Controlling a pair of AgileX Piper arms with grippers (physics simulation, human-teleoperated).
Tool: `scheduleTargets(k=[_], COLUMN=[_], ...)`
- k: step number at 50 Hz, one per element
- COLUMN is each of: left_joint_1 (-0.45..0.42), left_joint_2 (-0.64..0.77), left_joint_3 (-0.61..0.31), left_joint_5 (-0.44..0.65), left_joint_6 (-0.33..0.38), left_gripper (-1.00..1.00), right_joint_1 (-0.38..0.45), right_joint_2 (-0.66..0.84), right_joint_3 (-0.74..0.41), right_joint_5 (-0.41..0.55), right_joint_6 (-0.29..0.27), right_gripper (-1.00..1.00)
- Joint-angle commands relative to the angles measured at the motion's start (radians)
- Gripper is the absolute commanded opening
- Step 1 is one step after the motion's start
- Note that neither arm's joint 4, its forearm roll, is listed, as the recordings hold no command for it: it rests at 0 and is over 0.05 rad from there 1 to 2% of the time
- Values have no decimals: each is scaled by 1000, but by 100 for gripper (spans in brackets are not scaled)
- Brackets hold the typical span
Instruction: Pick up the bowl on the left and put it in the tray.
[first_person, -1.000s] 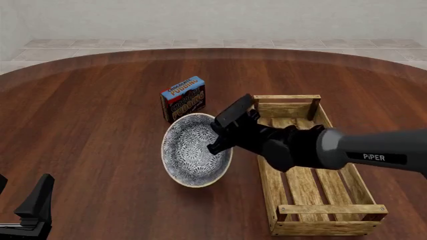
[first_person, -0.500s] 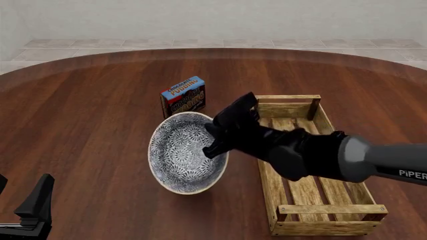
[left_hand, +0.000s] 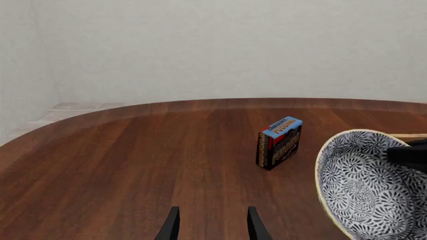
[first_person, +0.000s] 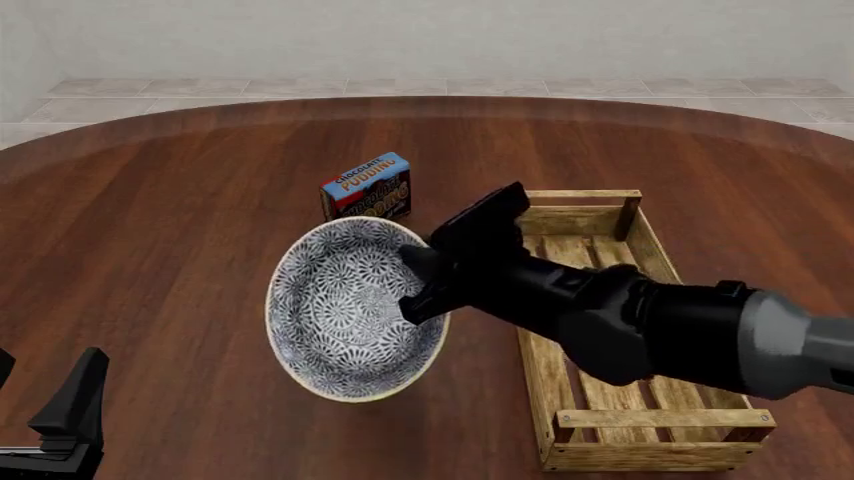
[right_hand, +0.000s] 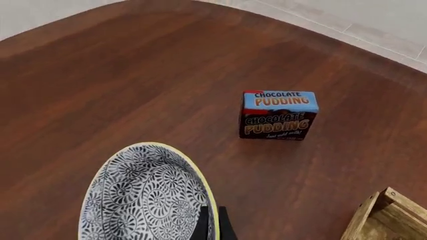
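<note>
Left wrist view showed the left gripper (left_hand: 212, 226) spread over bare table (left_hand: 120, 165), front view had the right gripper (first_person: 416, 282) pinching the bowl (first_person: 344, 312) rim, tilted, at 9 o'clock of the tray (first_person: 627, 370), right wrist view had the chocolate pudding box (right_hand: 278, 115) beyond the bowl.

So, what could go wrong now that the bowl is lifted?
The right gripper pinches the bowl only at one spot on its rim, and the bowl hangs tilted, so it may swing or slip out. The bowl also looks about as wide as the tray, so it could catch on a side rail when lowered.
</note>
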Motion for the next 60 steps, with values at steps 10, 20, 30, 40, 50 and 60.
scheduleTargets(k=[10, 20, 30, 40, 50, 60], left_joint_1=[0, 0, 0, 0, 0, 0], left_joint_2=[0, 0, 0, 0, 0, 0], left_joint_3=[0, 0, 0, 0, 0, 0], left_joint_5=[0, 0, 0, 0, 0, 0], left_joint_6=[0, 0, 0, 0, 0, 0], left_gripper=[100, 100, 100, 100, 100, 100], right_joint_1=[15, 14, 20, 17, 12, -2], right_joint_2=[-79, -129, -180, -247, -271, -322], right_joint_3=[12, 13, 20, 10, 20, 29], right_joint_5=[-2, 15, 26, 52, 50, 54], right_joint_6=[10, -17, -30, -70, -98, -101], right_gripper=[-100, -100, -100, -100, -100, -100])
